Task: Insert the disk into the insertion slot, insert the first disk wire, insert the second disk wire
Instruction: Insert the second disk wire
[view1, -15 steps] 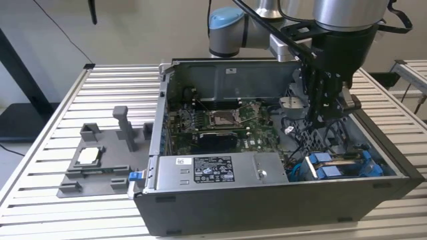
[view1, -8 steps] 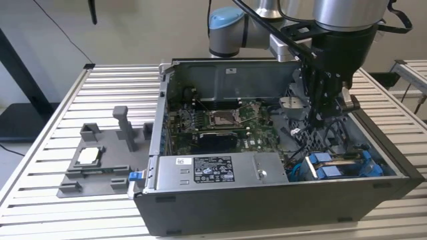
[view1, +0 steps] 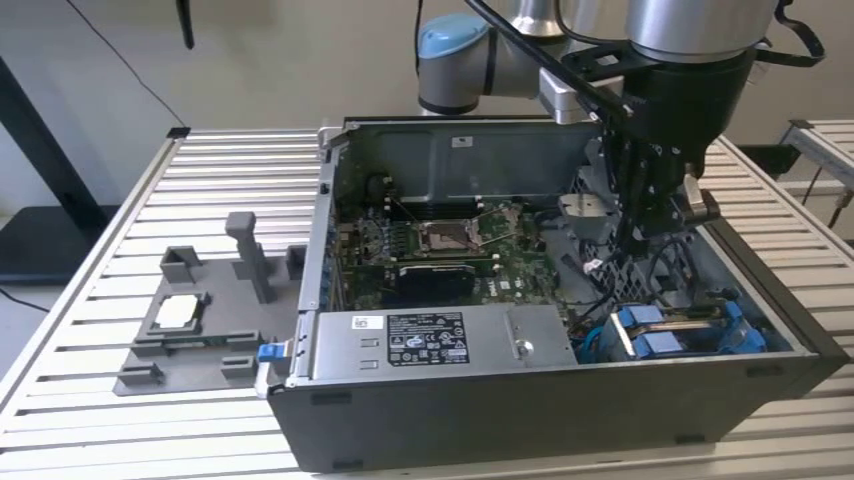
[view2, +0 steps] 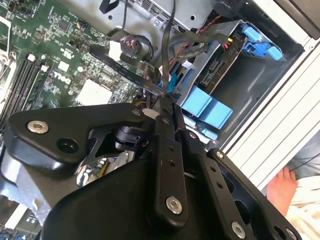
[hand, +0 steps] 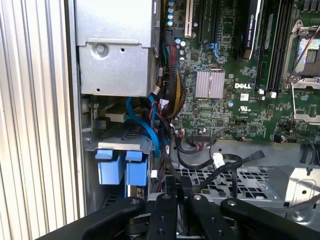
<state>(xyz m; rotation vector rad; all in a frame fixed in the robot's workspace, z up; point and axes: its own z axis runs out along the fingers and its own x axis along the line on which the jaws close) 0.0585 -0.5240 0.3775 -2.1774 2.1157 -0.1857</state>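
Note:
The disk (view1: 671, 322) lies in the insertion slot (view1: 747, 338) at the case's front corner, on the exterior view's right, with its blue carrier tabs (hand: 122, 167) facing out. In the second wrist view the disk's (view2: 218, 67) connector edge faces the loose cables. My gripper (view1: 627, 240) hangs inside the case, just behind the drive cage. In both wrist views its fingers are shut on a thin black disk wire (view2: 166, 55) (hand: 172, 170) that runs up from the fingertips (view2: 161, 106). A black flat plug (hand: 257, 155) and a white plug (hand: 218, 161) lie loose on the perforated cage (hand: 240, 180).
The grey power supply (view1: 441, 340) fills the case's front, left of the disk in the exterior view. The motherboard (view1: 441, 245) lies behind it. A blue cable (hand: 145, 125) and wire bundles crowd the gap. A grey fixture (view1: 200, 315) stands on the slatted table. Part of a person (view2: 282, 187) shows outside the case.

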